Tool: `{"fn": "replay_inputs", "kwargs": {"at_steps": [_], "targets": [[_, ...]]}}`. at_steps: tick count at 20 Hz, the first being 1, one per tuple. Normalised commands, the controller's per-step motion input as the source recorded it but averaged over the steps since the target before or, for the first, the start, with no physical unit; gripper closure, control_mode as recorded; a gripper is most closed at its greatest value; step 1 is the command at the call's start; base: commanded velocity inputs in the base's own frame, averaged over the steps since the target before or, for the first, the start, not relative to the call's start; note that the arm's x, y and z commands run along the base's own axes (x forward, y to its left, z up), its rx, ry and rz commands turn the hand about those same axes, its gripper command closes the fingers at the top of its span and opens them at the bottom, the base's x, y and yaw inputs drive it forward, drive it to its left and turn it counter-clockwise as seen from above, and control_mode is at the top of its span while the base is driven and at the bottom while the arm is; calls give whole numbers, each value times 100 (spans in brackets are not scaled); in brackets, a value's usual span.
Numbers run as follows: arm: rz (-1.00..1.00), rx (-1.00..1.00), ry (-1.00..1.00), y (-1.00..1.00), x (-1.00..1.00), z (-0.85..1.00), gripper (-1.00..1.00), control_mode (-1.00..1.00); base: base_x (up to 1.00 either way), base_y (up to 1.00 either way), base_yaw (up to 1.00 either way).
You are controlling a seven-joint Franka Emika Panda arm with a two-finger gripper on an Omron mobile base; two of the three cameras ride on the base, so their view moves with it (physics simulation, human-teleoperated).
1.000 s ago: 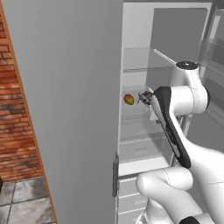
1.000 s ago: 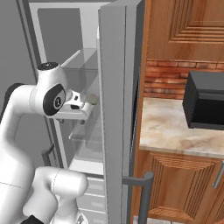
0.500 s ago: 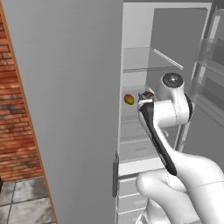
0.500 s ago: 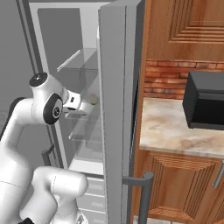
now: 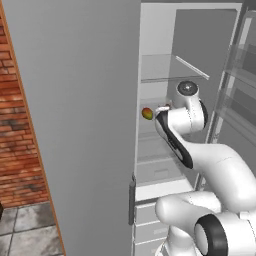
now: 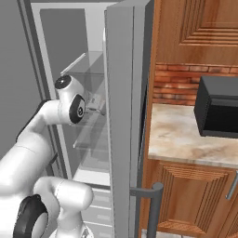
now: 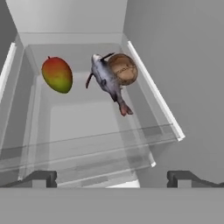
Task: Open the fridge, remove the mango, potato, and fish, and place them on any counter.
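The fridge stands open, its grey door swung out at the right of the left base view and its white shelved interior exposed. The arm reaches into the middle shelf level, and the gripper has its jaws spread wide with nothing between them; both dark tips sit at the near edge of a clear glass shelf.

In the hand view, 3 items lie on that shelf. The mango, red at the top and green-yellow below, lies at the far left, apart from the others. The fish, slim and grey with a reddish tail, lies diagonally in the middle, its tail pointing toward the jaws. The potato, a brown round lump, touches the fish on its far right side. In the left base view the mango shows just left of the hand.

In the right base view, the open fridge door stands edge-on between the arm and a marbled table over wooden cabinets, which carries a black box-shaped appliance in front of a brick wall.
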Motion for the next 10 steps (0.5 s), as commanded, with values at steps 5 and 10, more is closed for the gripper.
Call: {"fn": "replay_inputs", "kwargs": {"at_steps": [5, 10], "targets": [[0, -4, 1, -21, 51, -6, -100, -100, 0, 0, 0], [0, -7, 0, -23, 19, -34, -100, -100, 0, 0, 0]]}}
